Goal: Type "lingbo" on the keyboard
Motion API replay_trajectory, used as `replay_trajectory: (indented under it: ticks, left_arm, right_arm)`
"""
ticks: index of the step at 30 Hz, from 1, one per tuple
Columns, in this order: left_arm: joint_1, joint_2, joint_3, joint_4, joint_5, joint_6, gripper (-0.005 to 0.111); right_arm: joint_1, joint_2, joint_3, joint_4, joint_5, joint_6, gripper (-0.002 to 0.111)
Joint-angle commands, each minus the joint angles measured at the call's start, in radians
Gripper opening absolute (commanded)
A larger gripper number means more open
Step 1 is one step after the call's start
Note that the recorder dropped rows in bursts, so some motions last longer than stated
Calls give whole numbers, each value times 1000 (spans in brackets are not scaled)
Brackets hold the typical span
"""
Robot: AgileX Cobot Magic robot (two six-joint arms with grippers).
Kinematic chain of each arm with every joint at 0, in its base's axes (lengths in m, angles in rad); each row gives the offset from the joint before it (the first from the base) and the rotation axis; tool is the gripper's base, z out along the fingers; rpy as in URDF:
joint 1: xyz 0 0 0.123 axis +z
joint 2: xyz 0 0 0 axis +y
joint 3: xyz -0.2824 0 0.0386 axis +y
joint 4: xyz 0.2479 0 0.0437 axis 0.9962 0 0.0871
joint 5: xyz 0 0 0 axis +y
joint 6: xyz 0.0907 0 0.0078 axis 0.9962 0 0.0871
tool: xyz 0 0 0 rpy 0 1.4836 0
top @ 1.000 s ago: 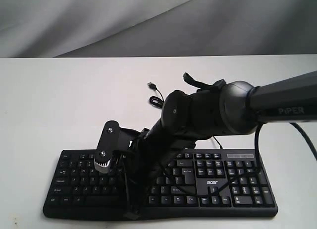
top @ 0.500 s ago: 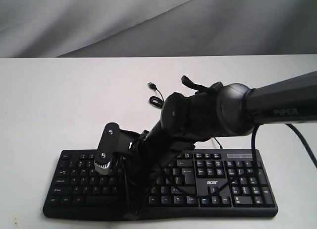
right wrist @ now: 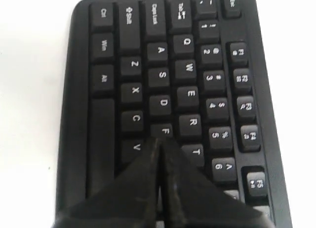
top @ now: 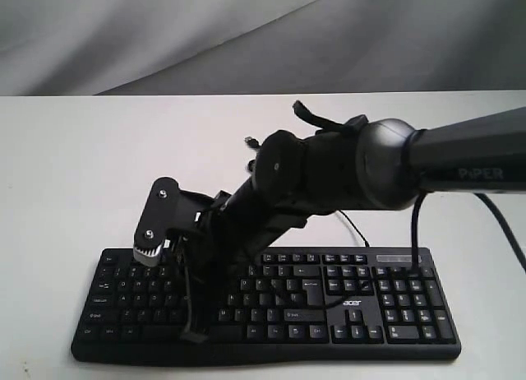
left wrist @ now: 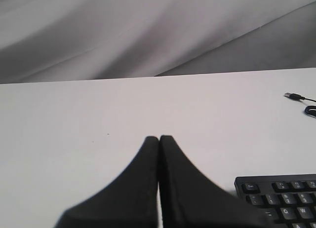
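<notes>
The keyboard (top: 362, 306) lay flat along the near edge of the white worktop (top: 74, 174), number pad to the right in the exterior view. Its thin cable (top: 355, 230) ran off the back edge, and the plug (left wrist: 295, 95) rested on the worktop well behind it. The right fingers (right wrist: 140, 188) were pressed together with no gap, pointing down over the left half of the keys; their tips sat among F, V and the key beside them. Whether they touched a key could not be told. In the exterior view the right arm (top: 460, 162) reached across from the right, fingers (top: 194, 335) hanging steeply to the lower key rows. The left fingers (left wrist: 143, 188) were likewise closed on nothing, over bare worktop just beside the keyboard's Esc corner (left wrist: 276, 193). Grey cloth (top: 164, 34) hung behind.
</notes>
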Motion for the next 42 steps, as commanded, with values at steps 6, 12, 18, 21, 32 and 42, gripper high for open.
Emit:
replay_trajectory:
  ticks: [6, 12, 18, 21, 32, 42]
  left_arm:
    - [1, -4, 5, 0, -9, -2, 1]
    - [1, -4, 5, 0, -9, -2, 1]
    - [1, -4, 5, 0, -9, -2, 1]
    - [1, -4, 5, 0, -9, -2, 1]
    - [1, -4, 5, 0, -9, -2, 1]
    - [1, -4, 5, 0, -9, -2, 1]
  right_arm:
    - [3, 59, -47, 0, 28, 2, 0]
    - [3, 67, -47, 0, 27, 4, 0]
    - [3, 67, -47, 0, 14, 4, 0]
    - [3, 67, -47, 0, 12, 4, 0]
    - [3, 88, -47, 0, 2, 6, 0]
    - [3, 81, -47, 3, 4, 6, 0]
